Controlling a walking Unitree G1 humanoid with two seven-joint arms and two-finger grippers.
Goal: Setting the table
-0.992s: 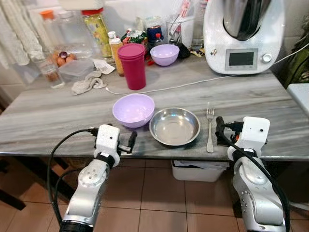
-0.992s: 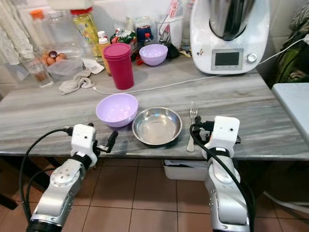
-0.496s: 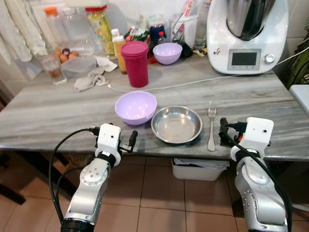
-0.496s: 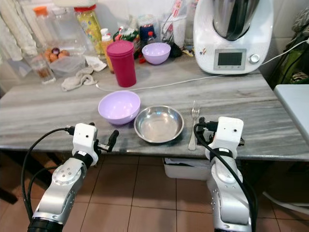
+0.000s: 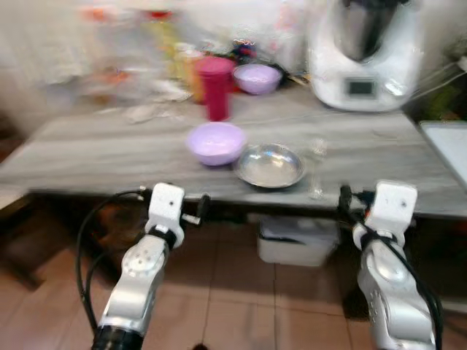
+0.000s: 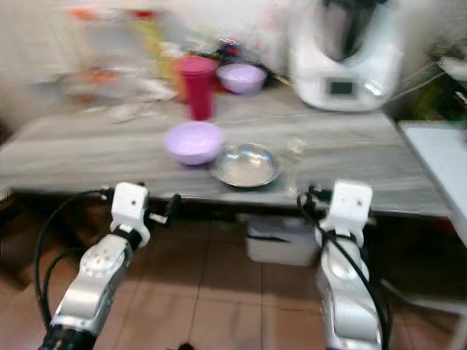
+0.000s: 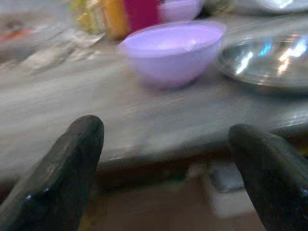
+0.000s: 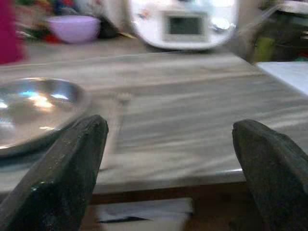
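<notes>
Jaws on both grippers stood spread and empty: the left gripper [image 5: 195, 212] and the right gripper [image 5: 349, 201] hung above counter height and in front of the counter's [image 5: 95, 157] near edge, farther back than a second earlier. The whole view had shrunk and blurred, so the robot had evidently stepped back. On the counter the lavender bowl [image 5: 216, 142] sat just beside the steel bowl [image 5: 271, 165], with the fork [image 5: 316, 169] close to that bowl's right, all unmoved. Retreating empty-handed suggested this place setting was finished, or another item was being fetched.
</notes>
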